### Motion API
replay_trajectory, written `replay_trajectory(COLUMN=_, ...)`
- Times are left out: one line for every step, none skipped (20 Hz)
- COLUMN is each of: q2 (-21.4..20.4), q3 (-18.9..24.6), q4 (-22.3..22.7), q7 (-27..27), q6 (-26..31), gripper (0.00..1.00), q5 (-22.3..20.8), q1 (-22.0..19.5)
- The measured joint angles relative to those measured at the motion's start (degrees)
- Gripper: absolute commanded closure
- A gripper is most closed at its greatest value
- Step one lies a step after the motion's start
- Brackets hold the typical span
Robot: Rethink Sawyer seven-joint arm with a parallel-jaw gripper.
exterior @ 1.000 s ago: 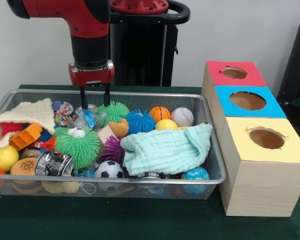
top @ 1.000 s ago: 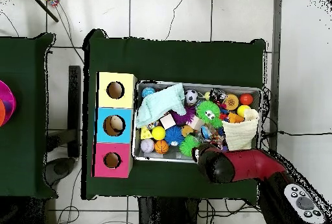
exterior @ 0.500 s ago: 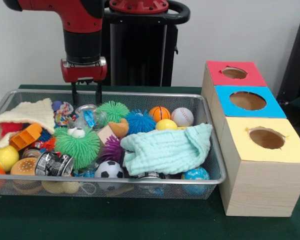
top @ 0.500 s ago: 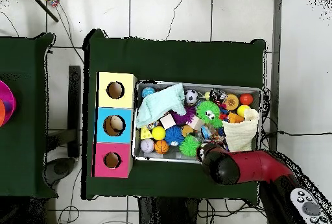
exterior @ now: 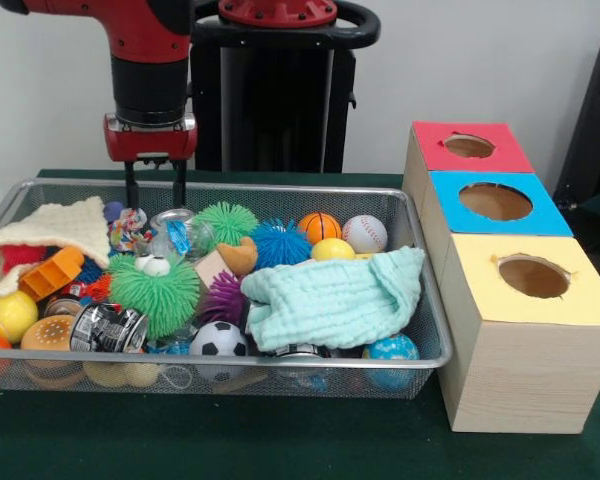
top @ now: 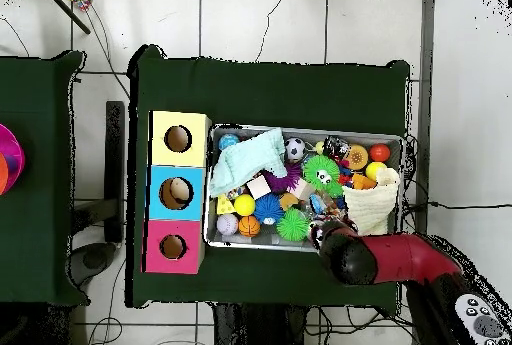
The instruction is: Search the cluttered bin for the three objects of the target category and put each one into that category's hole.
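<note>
Red-printed crumpled wrapper (exterior: 128,228) is lying at the wire mesh bin's (exterior: 280,188) far rim, beside the cream knitted cloth (exterior: 60,228); the gripper (exterior: 155,198), fingers apart and empty, is still moving left towards it, having slid sideways from the green spiky ball (exterior: 225,222), so a bit more travel left looks next, yellow-topped hole (exterior: 533,276) waiting well apart

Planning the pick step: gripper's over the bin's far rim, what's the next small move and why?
Probably a little further left, judging by the front view: the open gripper hangs empty not quite over a crumpled wrapper lying exposed at the back of the wire bin beside the cream cloth.
</note>
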Motion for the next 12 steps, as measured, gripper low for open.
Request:
replay_trajectory(q2=0.0, q3=-0.3, q4=-0.2, q7=0.0, q6=0.0, gripper=0.0, q5=-0.3, q1=0.0)
replay_trajectory(q2=0.1, q3=-0.4, q4=-0.3, q7=0.0, q6=0.0, gripper=0.0, q5=-0.3, q1=0.1)
replay_trajectory(q2=0.2, q3=-1.2, q4=-0.7, q7=0.0, q6=0.0, gripper=0.0, q5=-1.0, q1=0.3)
replay_trajectory(q2=0.3, q3=-1.4, q4=-0.9, q7=0.0, q6=0.0, gripper=0.0, q5=-1.3, q1=0.4)
replay_trajectory(q2=0.3, q3=-1.8, q4=-1.1, q7=0.0, q6=0.0, gripper=0.0, q5=-1.8, q1=0.5)
replay_trajectory(q2=0.4, q3=-2.3, q4=-1.2, q7=0.0, q6=0.0, gripper=0.0, q5=-2.2, q1=0.7)
replay_trajectory(q2=0.4, q3=-2.6, q4=-1.3, q7=0.0, q6=0.0, gripper=0.0, q5=-2.6, q1=0.7)
replay_trajectory(q2=0.4, q3=-3.0, q4=-1.4, q7=0.0, q6=0.0, gripper=0.0, q5=-2.9, q1=0.8)
replay_trajectory(q2=0.5, q3=-3.2, q4=-1.5, q7=0.0, q6=0.0, gripper=0.0, q5=-3.1, q1=0.9)
replay_trajectory(q2=0.5, q3=-3.5, q4=-1.6, q7=0.0, q6=0.0, gripper=0.0, q5=-3.3, q1=0.9)
replay_trajectory(q2=0.6, q3=-3.7, q4=-1.7, q7=0.0, q6=0.0, gripper=0.0, q5=-3.5, q1=1.0)
replay_trajectory(q2=0.9, q3=-4.4, q4=-2.0, q7=0.0, q6=0.0, gripper=0.0, q5=-4.0, q1=1.1)
